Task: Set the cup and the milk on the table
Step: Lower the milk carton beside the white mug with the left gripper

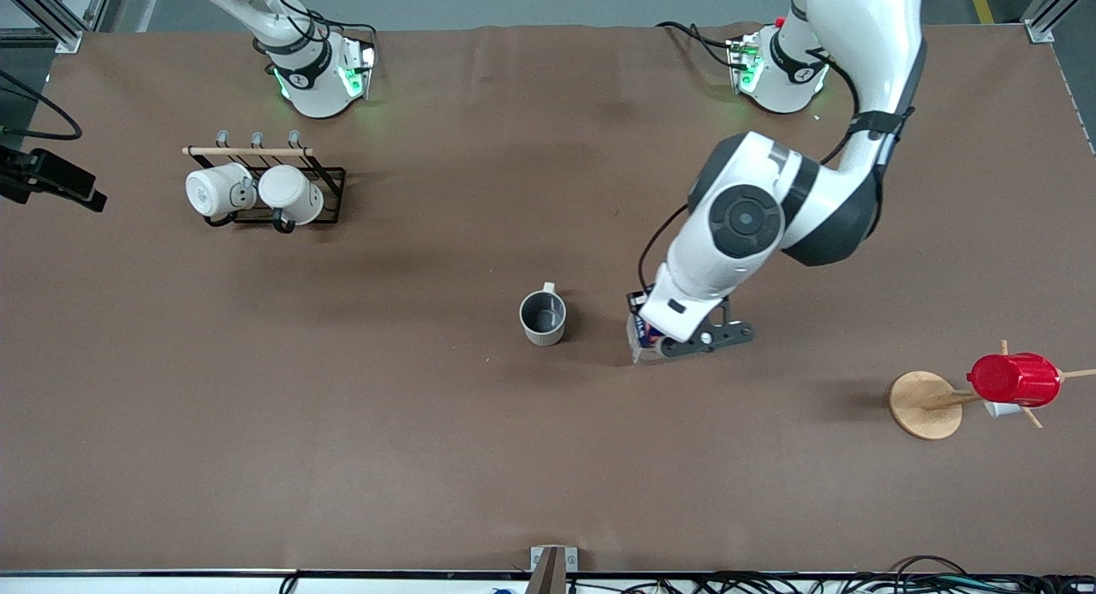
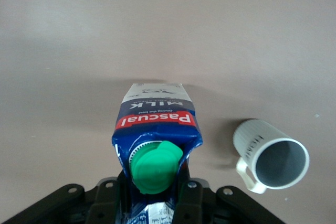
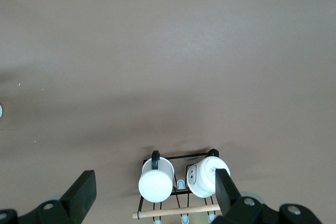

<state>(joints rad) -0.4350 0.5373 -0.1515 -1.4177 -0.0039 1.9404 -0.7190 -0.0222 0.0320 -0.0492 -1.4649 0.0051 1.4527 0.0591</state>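
The cup point(image 1: 543, 317) stands upright on the brown table point(image 1: 342, 423) near its middle, handle toward the robots' bases. My left gripper point(image 1: 664, 344) is shut on the milk point(image 1: 638, 346), gripping its gabled top. The carton is beside the cup, toward the left arm's end, with its base held above the table. In the left wrist view the fingers point(image 2: 191, 200) clamp the milk point(image 2: 157, 124) below its green cap, and the cup point(image 2: 273, 156) stands apart beside it. My right gripper point(image 3: 155, 195) is open and empty, high over the mug rack; its fingers show at the left edge of the front view.
A black wire rack point(image 1: 330, 179) with a wooden bar holds two whiter mugs point(image 1: 257, 192) near the right arm's base; it also shows in the right wrist view point(image 3: 181, 182). A wooden stand point(image 1: 925, 404) carries a red ribbed cup point(image 1: 1015, 378) toward the left arm's end.
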